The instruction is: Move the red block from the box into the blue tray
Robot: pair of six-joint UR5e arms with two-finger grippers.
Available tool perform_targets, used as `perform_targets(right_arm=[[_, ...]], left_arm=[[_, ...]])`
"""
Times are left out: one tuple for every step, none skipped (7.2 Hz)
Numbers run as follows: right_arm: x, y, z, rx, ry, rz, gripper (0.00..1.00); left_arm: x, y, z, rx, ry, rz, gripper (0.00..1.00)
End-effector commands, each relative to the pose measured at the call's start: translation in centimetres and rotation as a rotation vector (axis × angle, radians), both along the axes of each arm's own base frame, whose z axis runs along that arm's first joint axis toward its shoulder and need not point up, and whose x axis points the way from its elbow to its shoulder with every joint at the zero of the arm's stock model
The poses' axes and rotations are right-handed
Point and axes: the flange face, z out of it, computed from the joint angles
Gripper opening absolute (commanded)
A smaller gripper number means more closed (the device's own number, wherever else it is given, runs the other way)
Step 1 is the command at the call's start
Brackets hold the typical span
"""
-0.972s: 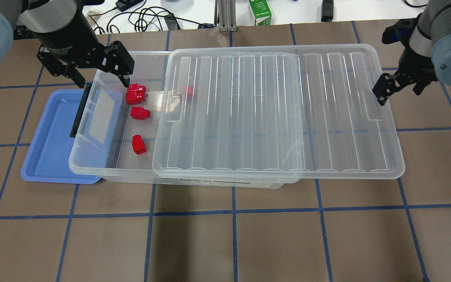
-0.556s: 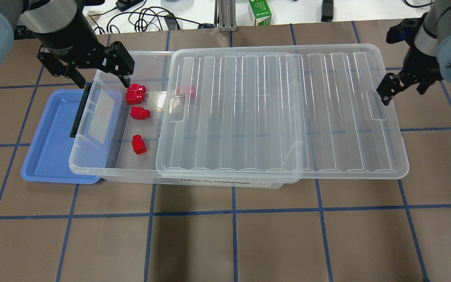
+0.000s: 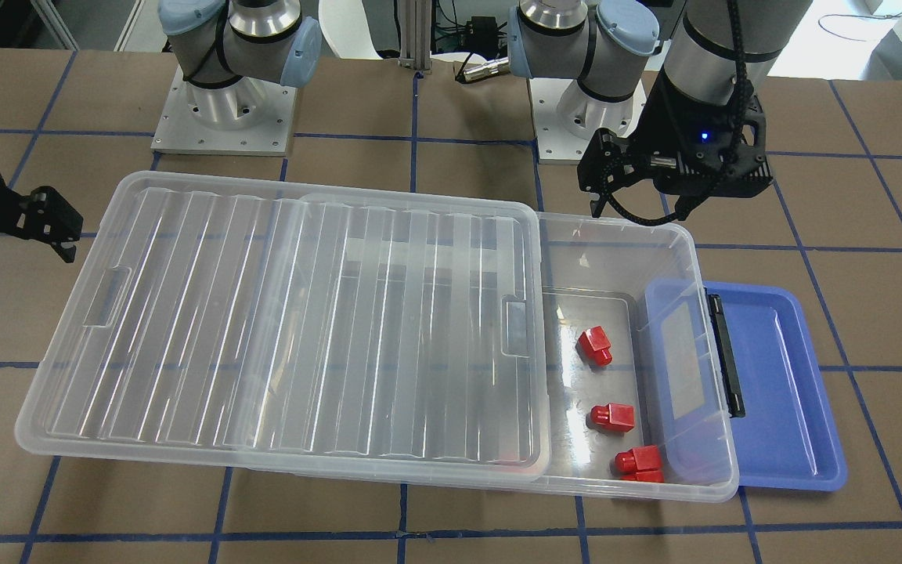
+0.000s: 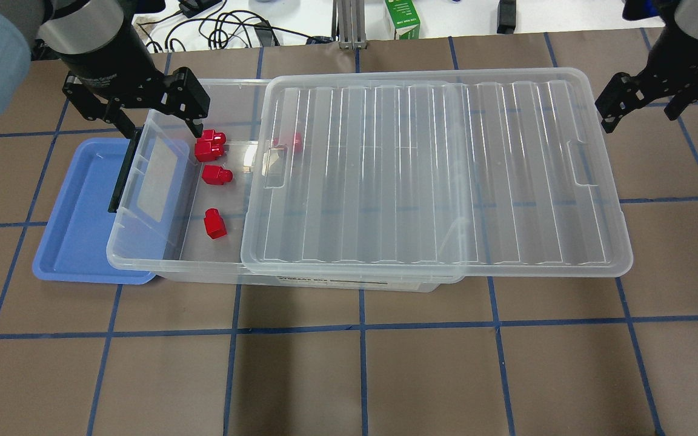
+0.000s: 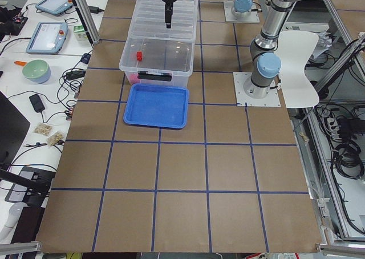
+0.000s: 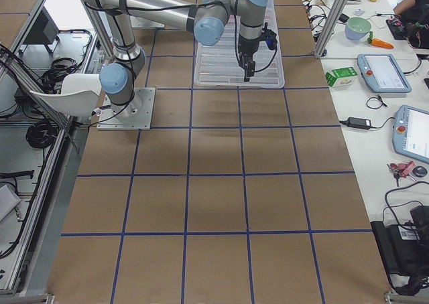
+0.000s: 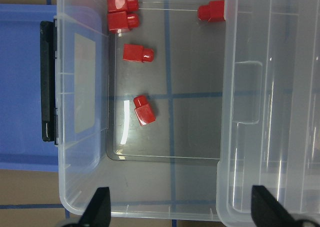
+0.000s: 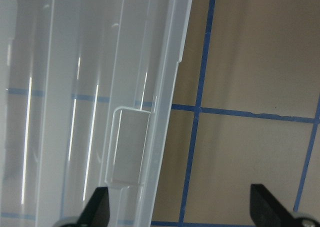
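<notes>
Above the latch end of the box (image 4: 143, 264), left hand (image 4: 158, 118) spread wide, empty, touching nothing. Beyond the box's opposite end, right hand (image 4: 643, 111) likewise parted and empty, clear of the ribbed translucent lid (image 4: 434, 181). Inside the box's uncovered end, red block (image 4: 215, 223) lying alone, squarish, stubbed, glossy; four more alike nearby. Against the latch end, smooth round-cornered blue tray (image 4: 76, 212), apparently overlapped by the box's rim.
</notes>
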Motion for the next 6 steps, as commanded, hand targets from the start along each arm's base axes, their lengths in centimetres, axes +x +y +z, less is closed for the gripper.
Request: perform_targets(right_arm=[[1.0, 1.4, 2.5, 0.027, -0.033, -0.030, 1.00], [1.4, 2.3, 2.9, 0.046, -0.038, -0.029, 1.00], [1.7, 2.2, 2.5, 0.051, -0.047, -0.026, 1.00], [1.8, 2.3, 3.0, 0.043, -0.047, -0.024, 1.00], [1.8, 2.3, 3.1, 0.041, -0.046, -0.024, 1.00], [2.2, 2.4, 3.1, 0.042, -0.056, -0.020, 1.00]], left_arm=[[0.7, -2.1, -2.2, 0.009, 0.003, 0.001, 1.00], [0.7, -2.8, -3.7, 0.030, -0.002, 0.007, 1.00], [0.8, -3.0, -5.7, 0.041, -0.003, 0.014, 1.00], [0.7, -2.5, -8.1, 0.026, -0.006, 0.016, 1.00], [0.9, -2.7, -10.0, -0.005, -0.006, 0.022, 1.00], [1.1, -3.4, -12.9, -0.007, -0.003, 0.034, 1.00]])
